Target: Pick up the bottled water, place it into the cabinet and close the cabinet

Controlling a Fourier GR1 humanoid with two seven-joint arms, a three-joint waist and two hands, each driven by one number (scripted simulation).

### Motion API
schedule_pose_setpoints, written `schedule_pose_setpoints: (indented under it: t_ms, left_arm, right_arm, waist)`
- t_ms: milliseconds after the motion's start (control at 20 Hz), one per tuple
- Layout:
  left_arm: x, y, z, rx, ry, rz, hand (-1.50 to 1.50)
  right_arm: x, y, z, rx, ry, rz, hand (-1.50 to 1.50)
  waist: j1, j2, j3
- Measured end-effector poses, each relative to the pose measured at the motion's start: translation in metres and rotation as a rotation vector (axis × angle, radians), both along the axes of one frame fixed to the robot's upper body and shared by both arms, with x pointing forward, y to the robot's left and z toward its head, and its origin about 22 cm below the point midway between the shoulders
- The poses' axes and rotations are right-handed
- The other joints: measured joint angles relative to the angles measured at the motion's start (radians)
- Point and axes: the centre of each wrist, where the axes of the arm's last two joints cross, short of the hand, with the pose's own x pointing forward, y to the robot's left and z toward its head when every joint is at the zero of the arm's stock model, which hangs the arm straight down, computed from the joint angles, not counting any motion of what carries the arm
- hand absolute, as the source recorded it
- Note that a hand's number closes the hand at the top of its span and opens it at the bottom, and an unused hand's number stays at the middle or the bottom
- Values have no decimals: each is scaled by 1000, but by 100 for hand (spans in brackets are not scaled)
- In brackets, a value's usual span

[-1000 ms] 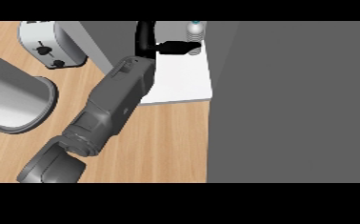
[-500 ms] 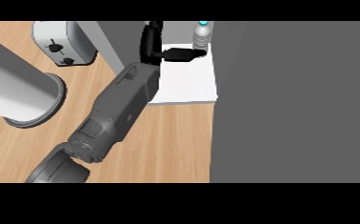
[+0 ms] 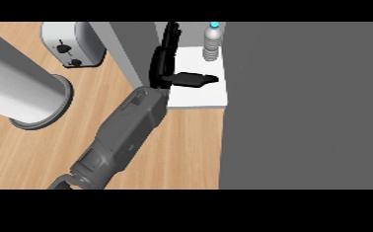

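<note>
Drawn back toward the near edge of the shelf since half a second ago, with the left hand [image 3: 166, 60] now well apart from the bottled water [image 3: 212, 41] rather than just beside it. Holds nothing: fingers [image 3: 172, 34] straight and pointing away up the view, thumb stuck out sideways to the right over the white shelf [image 3: 203, 96]. Stands upright at the far end of that shelf inside the cabinet, does the bottled water, close to the dark panel on the right: clear and ribbed, narrow, topped with a light blue cap, its base on the white board. Cannot tell whether it touches the panel beside it. Cannot make out the palm either, since the hand shows edge-on as a thin black strip against the cabinet's grey side wall [image 3: 134, 53]. Reaches in from the lower left on a grey forearm [image 3: 120, 137], cut off at the bottom edge. Shows no trace of the right hand. Cuts off a large grey cylinder [image 3: 33, 90] at the left edge, so hard to say what it is. Leaves a silver toaster [image 3: 71, 43] partly visible at the top left, just beside the cabinet wall. Spreads out below as a light wooden desk [image 3: 182, 147], with a broad flat dark grey panel [image 3: 295, 107] filling the whole right side.
</note>
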Motion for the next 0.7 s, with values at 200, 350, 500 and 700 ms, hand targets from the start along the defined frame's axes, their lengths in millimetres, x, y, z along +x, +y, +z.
schedule_pose_setpoints:
  t_ms: [200,350,500,700]
  left_arm:
    - [-24,-4,-12,-67,-1,-88,-150]
    - [-45,-9,-16,-109,-13,-147,-150]
    - [-61,-12,-14,-135,-29,-180,-150]
    - [-90,-8,-14,-166,-31,-223,150]
  right_arm:
    - [-2,1,0,-1,2,-6,-150]
    - [-3,1,0,-6,5,-13,-150]
    - [-4,3,0,-7,4,-11,-150]
    - [-5,4,1,-29,1,10,-150]
  waist:
    - [9,-2,0]
    - [18,-3,0]
    - [17,-1,0]
    - [21,-2,0]
